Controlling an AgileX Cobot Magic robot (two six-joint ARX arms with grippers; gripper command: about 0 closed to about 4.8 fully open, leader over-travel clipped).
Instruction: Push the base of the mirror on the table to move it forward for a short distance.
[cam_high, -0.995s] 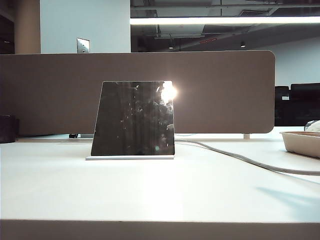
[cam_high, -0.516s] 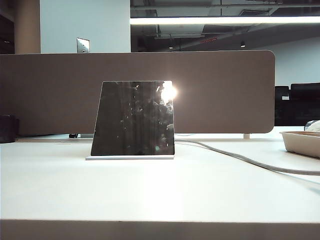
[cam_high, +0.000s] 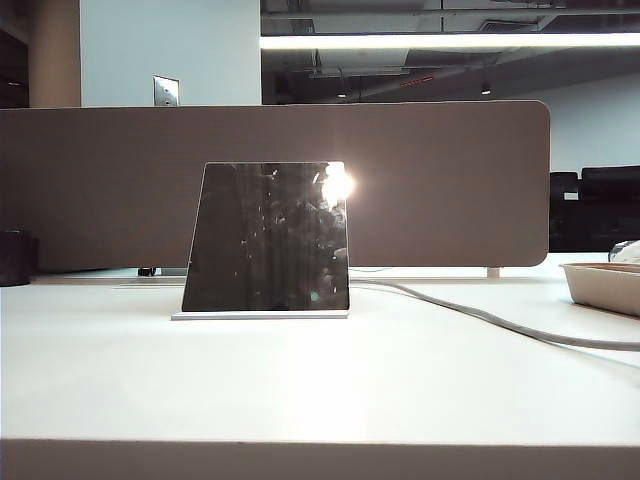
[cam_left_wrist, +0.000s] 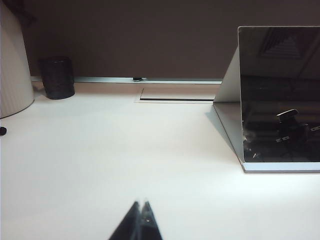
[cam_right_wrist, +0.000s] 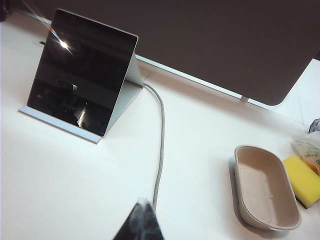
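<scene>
No brand, label or readable writing is showing on anything in these views. The mirror (cam_high: 267, 238) is standing near the middle of the table (cam_high: 320, 385), leaning back slightly on its base (cam_high: 260, 315), which is lying flat on the white surface in front of the brown partition (cam_high: 440, 185). A bright glare is sitting at the mirror's upper right corner in the exterior view.

The left gripper (cam_left_wrist: 140, 220) is hovering above bare table with its dark fingers pressed together to a point, holding nothing; the mirror (cam_left_wrist: 279, 95) and its base (cam_left_wrist: 281, 167) are standing well apart from it, off to one side and further from the camera. The right gripper (cam_right_wrist: 141, 220) is hanging above the table too, its fingers looking closed with nothing between them, though the tip is blurred. The mirror (cam_right_wrist: 82, 77) and its base (cam_right_wrist: 59, 125) are well apart from it, and a grey cable (cam_right_wrist: 160, 150) is running from behind the mirror toward the gripper's tip.

Neither gripper is appearing in the exterior view. A beige tray (cam_right_wrist: 265, 187) is sitting beside a yellow sponge (cam_right_wrist: 303, 179), which is cut off by the frame edge. A dark cup (cam_left_wrist: 56, 77) is standing by the partition. The mirror is cropped at the edge of the left wrist view.
</scene>
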